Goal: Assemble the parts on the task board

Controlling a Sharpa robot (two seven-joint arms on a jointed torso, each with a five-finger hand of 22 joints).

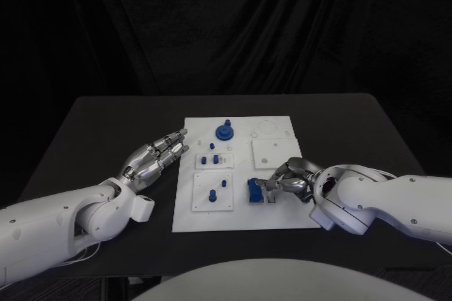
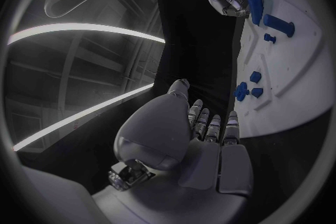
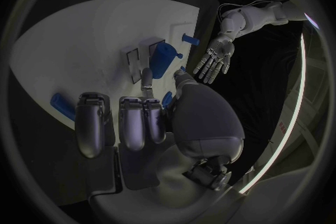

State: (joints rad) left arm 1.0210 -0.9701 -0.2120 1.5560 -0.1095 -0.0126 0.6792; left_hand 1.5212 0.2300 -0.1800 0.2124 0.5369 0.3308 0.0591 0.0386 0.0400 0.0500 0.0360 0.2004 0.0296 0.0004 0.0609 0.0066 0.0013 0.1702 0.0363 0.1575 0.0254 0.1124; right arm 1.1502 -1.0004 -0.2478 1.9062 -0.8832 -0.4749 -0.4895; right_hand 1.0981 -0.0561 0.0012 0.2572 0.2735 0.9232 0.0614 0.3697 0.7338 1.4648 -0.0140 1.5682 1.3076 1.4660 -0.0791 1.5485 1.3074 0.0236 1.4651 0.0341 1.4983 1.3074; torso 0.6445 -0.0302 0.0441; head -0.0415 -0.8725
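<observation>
- Assembly work looks partway done on the task board [image 1: 283,219], the white plate at the middle of the black tabletop [image 1: 104,128]: a blue knob [image 1: 224,130] stands at the far end, small blue pegs [image 1: 215,160] sit in the middle left panel, and another peg [image 1: 213,196] stands in the near left panel.
- Right robot hand [image 1: 287,181] rests over the near right part of the board with its fingers curled beside a blue block [image 1: 255,190]; whether it actually pinches the block cannot be told.
- Left robot hand [image 1: 155,156] hovers off the board's left edge, fingers spread and holding nothing.
- Judged from the board, the square panel [image 1: 276,152] at far right and the round outline [image 1: 268,126] beyond it carry no parts, so seating the block and filling those spots appear left to do.
- Open tabletop runs along both long edges of the board, wide on the left and right sides; the right arm [image 1: 386,203] crowds the near right corner, leaving little room there.
</observation>
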